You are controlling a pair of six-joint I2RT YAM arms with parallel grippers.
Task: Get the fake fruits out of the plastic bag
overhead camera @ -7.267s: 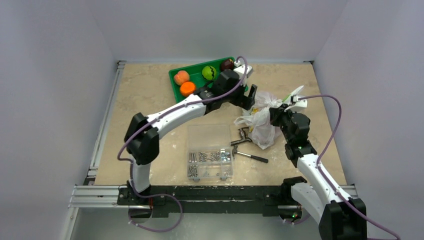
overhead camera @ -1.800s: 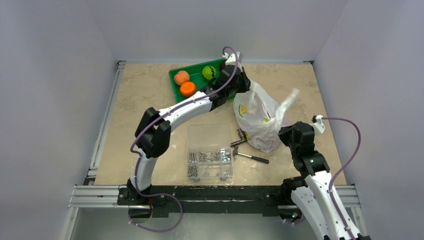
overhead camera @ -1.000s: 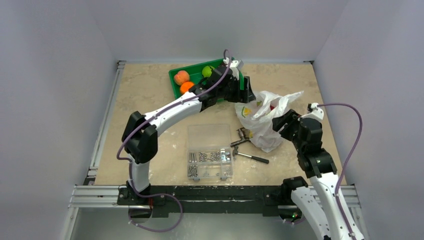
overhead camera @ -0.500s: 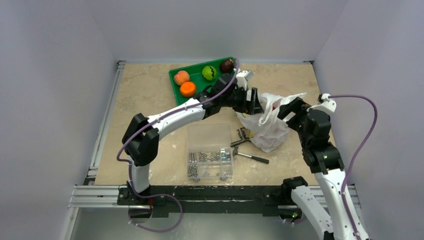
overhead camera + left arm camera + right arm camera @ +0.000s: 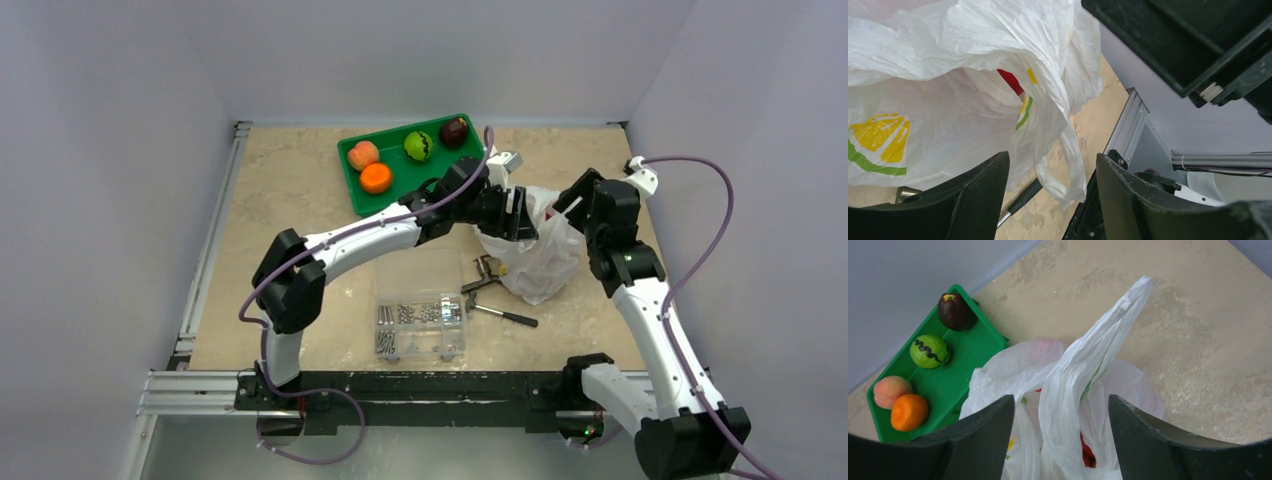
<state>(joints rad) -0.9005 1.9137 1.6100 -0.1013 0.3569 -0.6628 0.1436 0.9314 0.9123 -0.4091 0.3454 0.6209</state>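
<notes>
Left end effector [image 5: 1052, 159]: I see its fingers apart, clamped on nothing. The thin crinkly translucent white plastic bag [image 5: 540, 262] fills the space straight ahead of it. A loose loop of bag film hangs down between the two fingers; I cannot tell if it touches either one. Ahead and a bit left of that gap, a glossy red fake fruit [image 5: 1010, 81] shows in a fold, inside the bag. The bag's yellow and green print [image 5: 878, 140] is off to the left finger's side. Low between the fingers, a black-handled metal tool [image 5: 1020, 200] lies on the beige marbled bench [image 5: 290, 220], partly under the bag.

Right end effector [image 5: 1060, 399]: fingers apart, gripping nothing. One bag handle runs forward from between its fingers. Red fruit shows through the film close in, nearer the right finger. Beyond the bag and left of this end effector sits a green rectangular plastic tray [image 5: 973, 347]. It holds a dark maroon fruit [image 5: 954, 311], a green fruit with a black squiggle [image 5: 929, 351], a peach-coloured fruit [image 5: 890, 391] and a plain orange ball fruit [image 5: 909, 411].

From overhead, both end effectors sit at the bag's top, on opposite sides, close together. The bag rests on the bench. Back from the left end effector, toward the arm bases, is a clear rigid compartment box of screws [image 5: 420, 290], apart from the bag.
</notes>
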